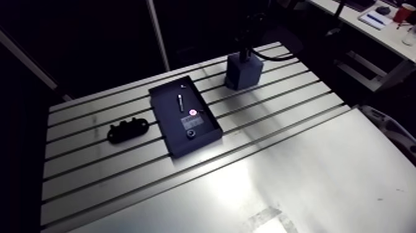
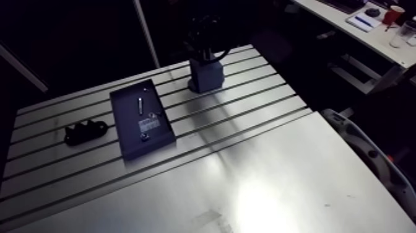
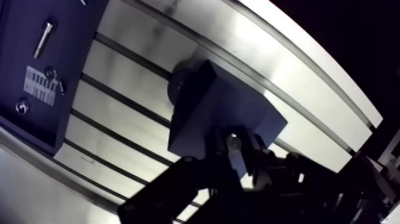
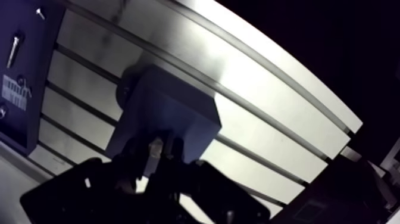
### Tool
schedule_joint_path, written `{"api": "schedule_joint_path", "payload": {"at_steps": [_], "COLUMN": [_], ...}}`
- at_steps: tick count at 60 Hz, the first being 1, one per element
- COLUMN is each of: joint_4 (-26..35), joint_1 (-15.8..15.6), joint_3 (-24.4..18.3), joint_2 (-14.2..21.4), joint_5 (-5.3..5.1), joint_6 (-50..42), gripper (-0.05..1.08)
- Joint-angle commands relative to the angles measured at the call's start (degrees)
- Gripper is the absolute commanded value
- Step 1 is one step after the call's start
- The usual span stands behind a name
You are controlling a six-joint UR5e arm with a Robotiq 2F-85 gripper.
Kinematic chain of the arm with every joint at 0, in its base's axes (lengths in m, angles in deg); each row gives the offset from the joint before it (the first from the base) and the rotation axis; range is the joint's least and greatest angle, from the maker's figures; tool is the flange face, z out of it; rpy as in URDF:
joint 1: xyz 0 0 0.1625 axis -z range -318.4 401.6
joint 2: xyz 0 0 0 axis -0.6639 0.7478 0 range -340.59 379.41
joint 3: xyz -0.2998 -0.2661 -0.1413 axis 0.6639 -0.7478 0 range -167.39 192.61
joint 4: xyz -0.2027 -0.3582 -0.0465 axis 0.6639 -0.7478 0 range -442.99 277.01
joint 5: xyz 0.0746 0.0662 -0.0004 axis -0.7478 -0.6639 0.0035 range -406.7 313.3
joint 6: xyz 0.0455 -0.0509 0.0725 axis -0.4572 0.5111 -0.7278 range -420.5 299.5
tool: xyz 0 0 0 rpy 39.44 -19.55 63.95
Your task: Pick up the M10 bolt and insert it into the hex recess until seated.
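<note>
Closest to me, the slotted table [image 1: 297,155] is wide and shiny. In the middle of the arm view sits a black tray [image 1: 166,108] with a long bolt [image 1: 180,100] inside. A black lumpy part [image 1: 128,130] lies to the tray's left. Farther back, in the upper middle, stands a grey-blue block [image 1: 242,69]. The gripper [image 3: 235,154] hangs over the block, its jaws pinching a shiny bolt [image 3: 233,140] at the block's top face. I cannot tell if the bolt touches the block.
</note>
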State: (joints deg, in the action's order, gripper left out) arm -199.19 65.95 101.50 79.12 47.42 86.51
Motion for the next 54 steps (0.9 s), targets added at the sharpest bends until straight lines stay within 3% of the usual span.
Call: {"api": "schedule_joint_path", "payload": {"at_steps": [1,11,14,15,16,17,18,19,24,26,40,54], "joint_4": [0.05,-0.04,-0.03,-0.04,-0.04,-0.04,-0.04,-0.04,-0.04,-0.27,-0.49,0.83], "joint_1": [0.00,-0.17,-0.26,-0.26,-0.26,-0.26,-0.26,-0.26,-0.26,-0.18,0.09,-0.18], "joint_3": [0.35,0.44,0.46,0.37,0.37,0.21,0.21,0.11,0.09,0.17,-0.17,0.27], "joint_2": [0.08,0.27,0.36,0.43,0.43,0.45,0.45,0.37,0.36,0.52,1.18,5.22], "joint_5": [0.21,0.14,0.23,0.15,0.15,0.22,0.22,0.30,0.23,0.40,0.17,-0.04], "joint_6": [1.29,2.11,2.11,2.11,2.11,2.04,2.04,2.03,2.11,2.11,2.11,-3.00], "gripper": [0.73,0.72,0.66,0.54,0.54,0.37,0.37,0.25,0.15,0.05,0.02,0.02]}}
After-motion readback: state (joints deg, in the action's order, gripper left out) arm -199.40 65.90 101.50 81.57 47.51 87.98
